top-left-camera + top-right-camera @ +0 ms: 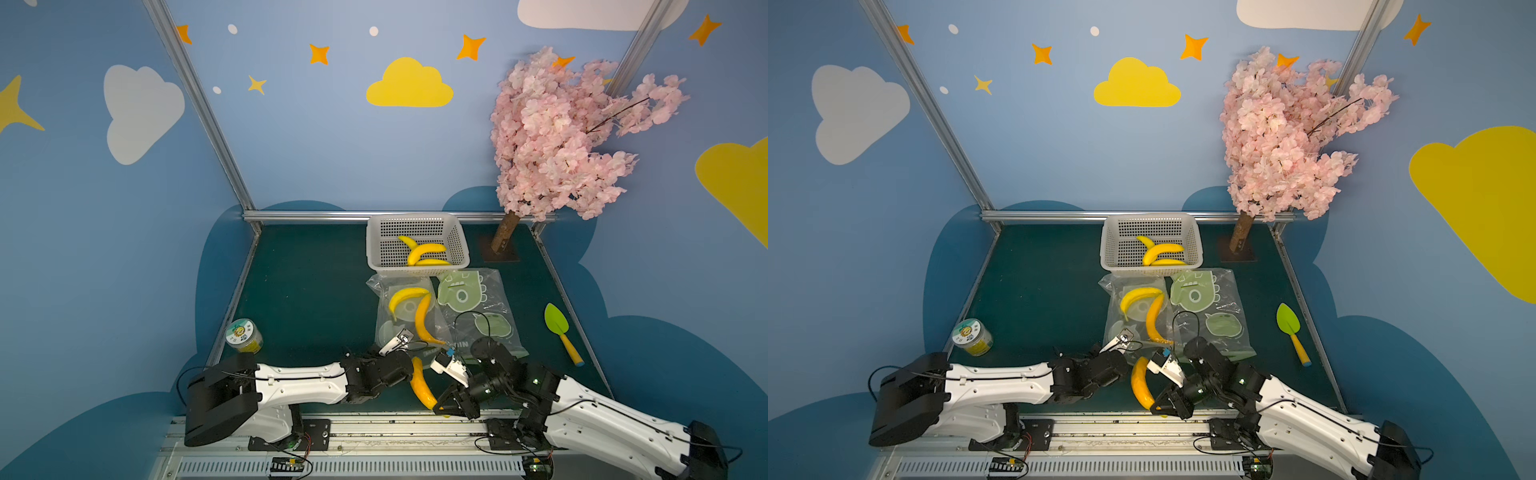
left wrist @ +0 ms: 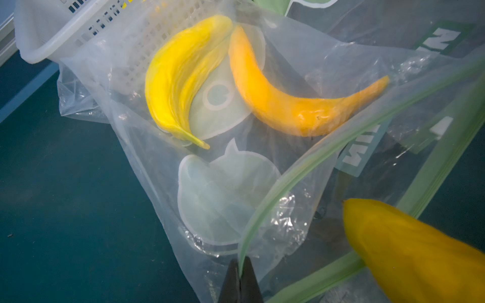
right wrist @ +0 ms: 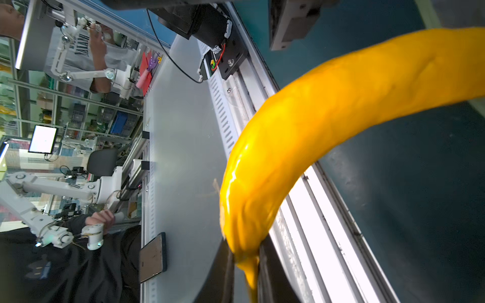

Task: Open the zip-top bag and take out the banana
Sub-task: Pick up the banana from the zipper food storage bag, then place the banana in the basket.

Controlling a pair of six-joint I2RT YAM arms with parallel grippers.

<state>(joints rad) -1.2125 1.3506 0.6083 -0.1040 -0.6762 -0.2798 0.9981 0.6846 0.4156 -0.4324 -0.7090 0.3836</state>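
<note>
2 overhead views, 2 close wrist views

The bag (image 2: 236, 183) is clear, crinkly, glossy plastic — the banana (image 3: 315, 126) smooth and shiny, the table (image 1: 311, 291) matt.

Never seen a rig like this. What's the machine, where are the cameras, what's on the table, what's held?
Two white robot arms work over a dark green table. Two pictures look down from overhead; two come from wrist cameras. The left gripper pinches the green zip edge of a clear plastic bag holding two yellow bananas. The right gripper holds a third, orange-yellow banana by its tip, near the bag's mouth. Also there: a white mesh basket of bananas, a second printed bag, a green toy shovel, a clear jar.
</note>
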